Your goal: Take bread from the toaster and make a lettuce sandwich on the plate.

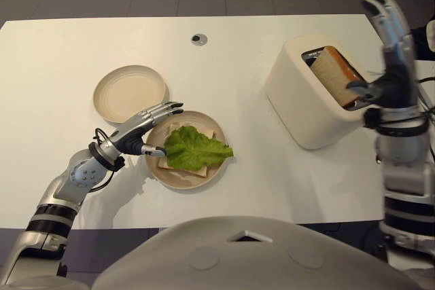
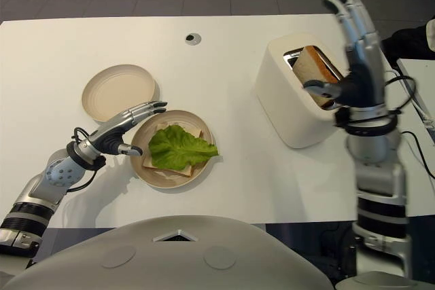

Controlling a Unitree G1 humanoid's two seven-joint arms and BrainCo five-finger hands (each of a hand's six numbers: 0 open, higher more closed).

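My left hand lies at the left rim of the plate, fingers stretched out, holding nothing. Just behind it sits an empty round dish. On the plate: a bread slice with the lettuce laid on top. Further right, the toaster stands with a second slice upright in its slot. My right hand is raised beside that slice, fingers spread wide, thumb near it, grasping nothing.
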